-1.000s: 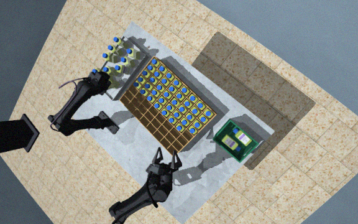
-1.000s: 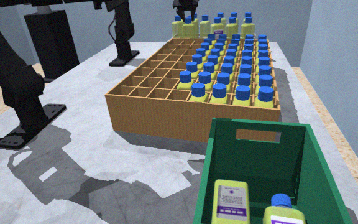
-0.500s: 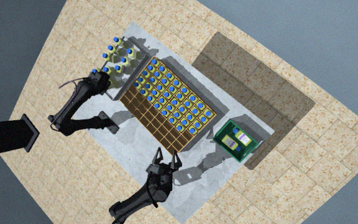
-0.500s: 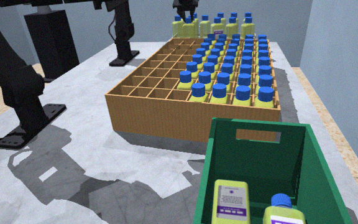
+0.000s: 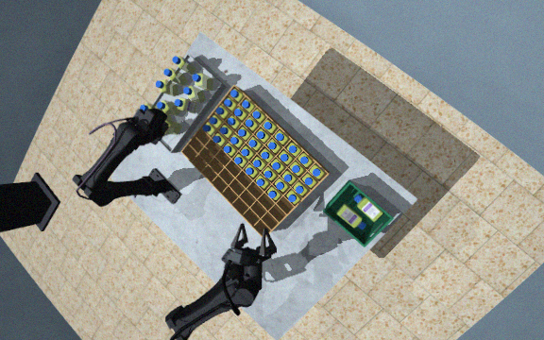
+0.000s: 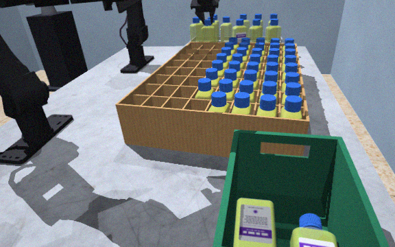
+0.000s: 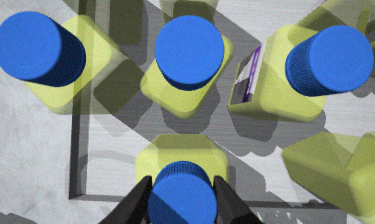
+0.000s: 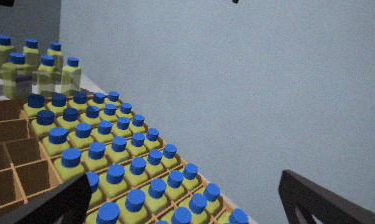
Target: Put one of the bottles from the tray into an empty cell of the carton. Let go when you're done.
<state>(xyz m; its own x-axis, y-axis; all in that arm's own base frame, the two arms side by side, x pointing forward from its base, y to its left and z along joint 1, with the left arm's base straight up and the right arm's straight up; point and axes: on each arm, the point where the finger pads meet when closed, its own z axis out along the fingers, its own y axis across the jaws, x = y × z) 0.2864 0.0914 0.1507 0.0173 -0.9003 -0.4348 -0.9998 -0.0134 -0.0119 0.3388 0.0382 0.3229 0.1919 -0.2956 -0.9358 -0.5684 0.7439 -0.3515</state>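
the job is at its pick-up stage. the bottle (image 6: 208, 33) (image 7: 182, 200) being worked on is upright in the tray (image 5: 203, 118) (image 7: 75, 150), at its corner, and the left gripper (image 5: 151, 122) (image 6: 208, 21) (image 7: 182, 185) has its fingers on either side of the blue cap. they are partly closed and look very near or touching it; whether they grasp it firmly i cannot tell. the right gripper (image 5: 254, 230) (image 8: 185, 181) is wide open, released, with nothing in its fingers.

the carton (image 5: 302, 197) (image 6: 184, 127) (image 8: 30, 163) is largely filled, but has several empty cells along one long side. all the carrying is left: secure the cap, lift clear of the neighbours, lower into one of those cells, let go. a loose hold could tip the bottle.
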